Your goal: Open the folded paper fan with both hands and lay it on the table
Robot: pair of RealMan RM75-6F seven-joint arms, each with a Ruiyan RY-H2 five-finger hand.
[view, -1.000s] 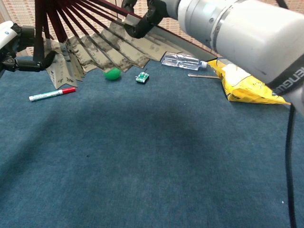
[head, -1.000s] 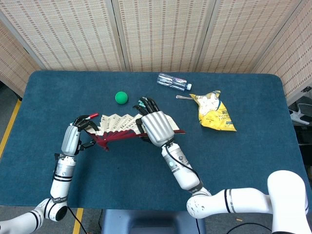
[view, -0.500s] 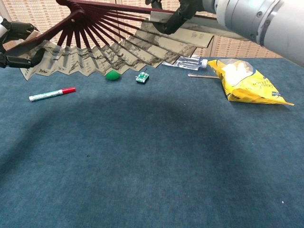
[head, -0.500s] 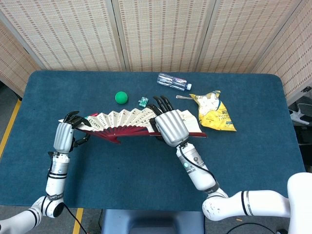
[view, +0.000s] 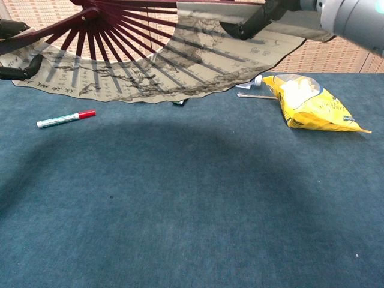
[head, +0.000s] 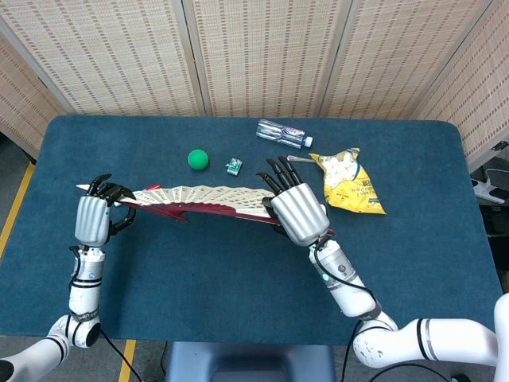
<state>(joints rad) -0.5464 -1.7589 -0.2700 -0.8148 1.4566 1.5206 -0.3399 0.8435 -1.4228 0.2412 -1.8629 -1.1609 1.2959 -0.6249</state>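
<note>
Head view: the paper fan (head: 203, 200) is spread nearly to full span and held above the table (head: 238, 278), between your two hands. Your left hand (head: 92, 219) pinches the fan's left end rib, fingers closed round it; your right hand (head: 300, 212) grips the right end, back of the hand facing the camera, fingers extended past the fan. A green ball (head: 198, 159), a small green part (head: 234, 166), a water bottle (head: 283, 134) and a yellow snack bag (head: 348, 181) lie beyond the fan. Chest view: the fan fills the upper frame, dark red ribs radiating from the pivot at top left and the printed paper hanging clear of the cloth. A red-capped marker (view: 65, 119) lies under its left end, and a thin metal utensil (view: 257, 96) rests beside the snack bag. The left hand's dark fingers and the right hand with its grey wrist show here, clamped on the end ribs. The opening looks about done; laying down is the step. Lower both hands together and level, so the paper does not crease. Aim for bare cloth nearer you, clear of the marker. Let the ribs touch before you release either hand.
</note>
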